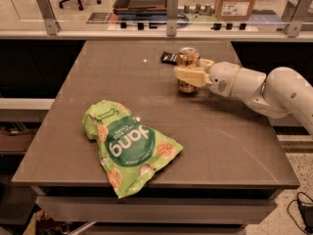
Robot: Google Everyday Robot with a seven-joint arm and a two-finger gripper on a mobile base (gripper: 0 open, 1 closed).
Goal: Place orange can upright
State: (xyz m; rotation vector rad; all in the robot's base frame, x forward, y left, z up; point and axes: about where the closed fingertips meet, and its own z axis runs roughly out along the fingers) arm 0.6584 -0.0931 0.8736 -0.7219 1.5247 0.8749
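Observation:
The orange can [188, 57] stands upright on the far right part of the dark table [234, 141], its silver top showing. My gripper [190, 74] reaches in from the right on a white arm [264, 87]. Its cream fingers [187, 76] wrap around the can's middle and are opening. The can's base sits at the table surface. The fingers hide part of the can's middle.
A flat dark candy-bar wrapper [168, 58] lies just left of and behind the can. A large green snack bag [129, 143] lies at the front left. A railing with posts [171, 6] and a cardboard box [236, 1] are beyond the far edge.

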